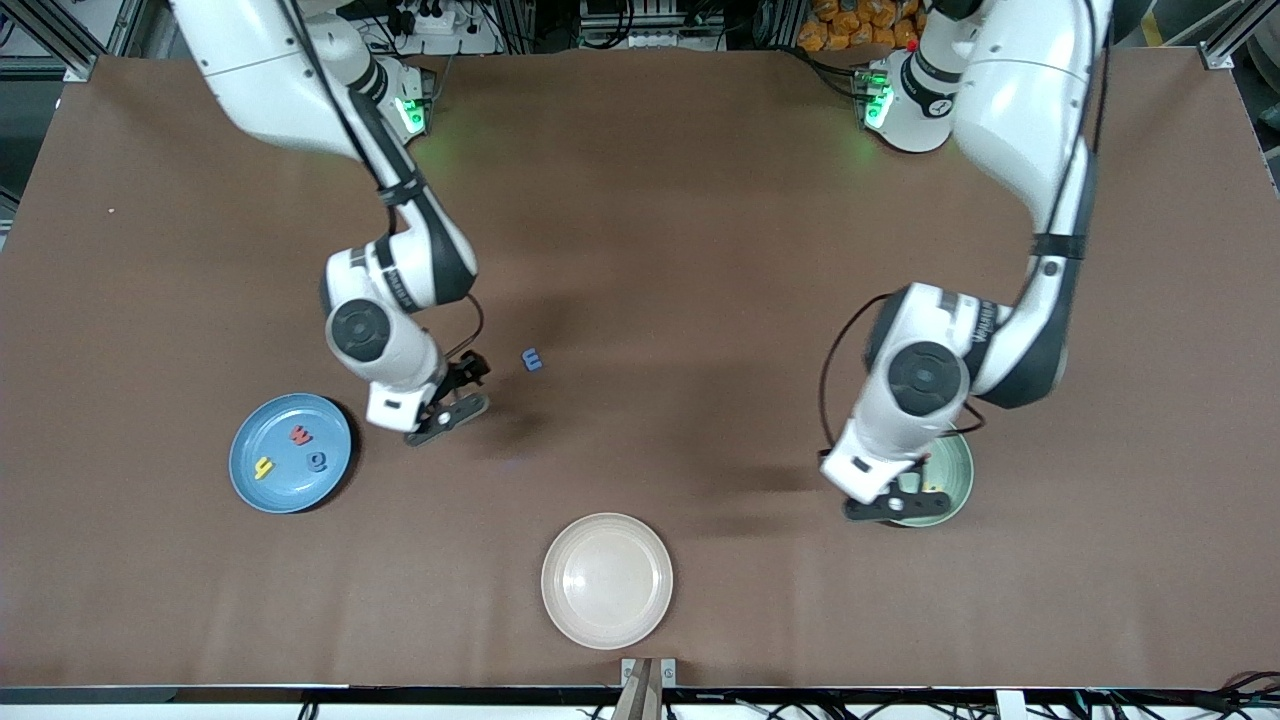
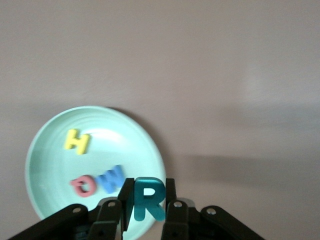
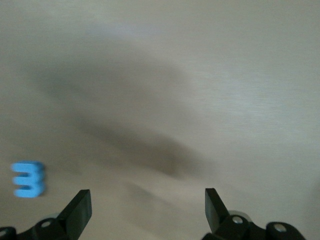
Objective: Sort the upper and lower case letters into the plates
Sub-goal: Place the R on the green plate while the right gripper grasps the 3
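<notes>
Over the mint plate (image 2: 50, 145), low in the frame, a teal R (image 2: 148, 198) is clamped by the left gripper (image 2: 146, 212) and could be dropped off the rim if released early, while the right gripper (image 3: 148, 210), jaws apart, is held near the blue letter (image 3: 29, 179).

Brown table (image 1: 640, 200), three plates (image 1: 607, 580), blue letter (image 1: 532, 359)

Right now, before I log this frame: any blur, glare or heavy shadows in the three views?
Front view: sharp and evenly lit, with green lamp glow by both bases and soft arm shadows across the table. Left wrist view: the teal R and the left gripper holding it look sharp, and a pale sheen lies on the mint plate. Right wrist view: the blue letter is smeared, and a dark shadow crosses the cloth.
</notes>
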